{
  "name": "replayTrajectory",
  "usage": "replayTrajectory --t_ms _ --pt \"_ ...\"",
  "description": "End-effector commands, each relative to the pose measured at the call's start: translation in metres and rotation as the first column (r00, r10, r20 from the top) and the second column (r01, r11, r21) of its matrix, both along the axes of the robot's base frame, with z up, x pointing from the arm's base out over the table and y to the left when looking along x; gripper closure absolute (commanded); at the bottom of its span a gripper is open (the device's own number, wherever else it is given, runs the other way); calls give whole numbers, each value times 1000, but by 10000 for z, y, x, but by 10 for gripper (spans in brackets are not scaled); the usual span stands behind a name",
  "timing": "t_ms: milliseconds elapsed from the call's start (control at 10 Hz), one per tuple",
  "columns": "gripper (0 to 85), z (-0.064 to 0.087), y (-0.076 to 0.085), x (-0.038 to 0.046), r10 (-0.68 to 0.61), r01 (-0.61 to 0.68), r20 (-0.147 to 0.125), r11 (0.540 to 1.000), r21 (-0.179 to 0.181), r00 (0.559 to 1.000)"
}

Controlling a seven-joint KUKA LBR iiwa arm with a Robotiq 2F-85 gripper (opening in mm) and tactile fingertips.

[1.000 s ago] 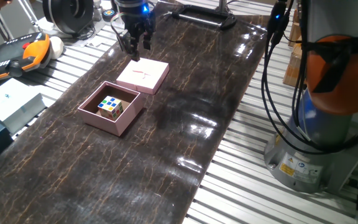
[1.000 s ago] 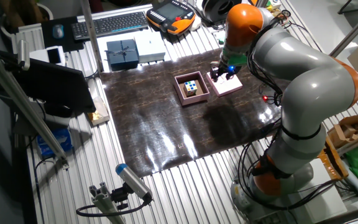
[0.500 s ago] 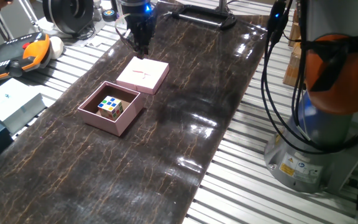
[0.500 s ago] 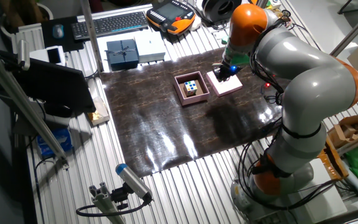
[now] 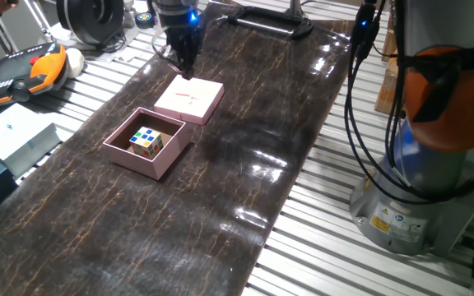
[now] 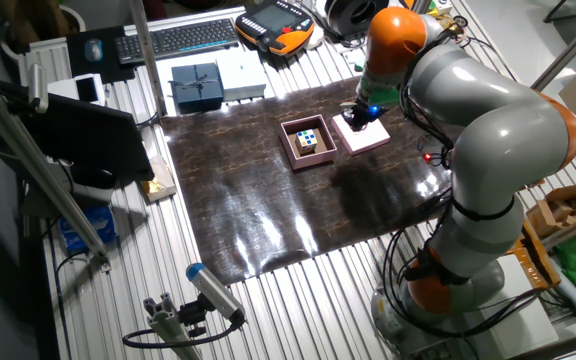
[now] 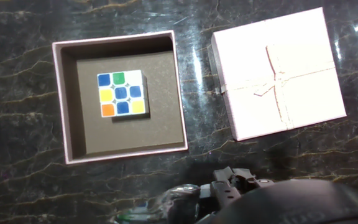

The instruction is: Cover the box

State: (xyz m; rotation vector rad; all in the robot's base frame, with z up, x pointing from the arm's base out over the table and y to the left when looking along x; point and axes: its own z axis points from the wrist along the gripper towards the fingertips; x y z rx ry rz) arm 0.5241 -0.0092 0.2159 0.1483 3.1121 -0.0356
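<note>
On the dark marbled surface (image 5: 245, 189), the box (image 5: 147, 142) sits open: pale pink, low-walled, dark brown inside, with a small colour-faced puzzle cube (image 5: 146, 141) resting toward one side of its floor. Just beside the box, apart by a narrow strip of surface, lies the flat pink lid (image 5: 189, 99), top face up, marked with a thin bow line; the hand view shows box (image 7: 120, 96) and lid (image 7: 276, 73) side by side, edges roughly parallel, not touching. Tool (image 5: 183, 64): hangs over the far edge of the lid, fingers pointing down and drawn close together with nothing between them; they do not touch the lid. In the other fixed view the tool (image 6: 358, 112) stands over the lid (image 6: 364, 134), with the box (image 6: 307, 142) next to it. Step in hand, as judged: approach to the lid, grasp not yet made; box uncovered, so the task is at an early stage. Next move, as judged: the fingers need to part wide enough to span the lid or take one of its rims, descend, grip, lift clear, carry it sideways over the box, square it to the walls and lower it on. Off the surface, on the slatted bench: an orange-and-black pendant (image 5: 19, 72) and a white flat box (image 5: 13, 130).
</note>
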Motion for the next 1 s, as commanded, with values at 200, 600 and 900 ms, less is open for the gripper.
replayTrajectory --t_ms 200,600,900 --pt "843 -113 0 83 -2 2 2 1000 -31 1000" --pt "843 -210 -6 146 -67 67 -1 998 -19 998" --pt "843 -206 -33 155 -56 56 -24 998 13 998"
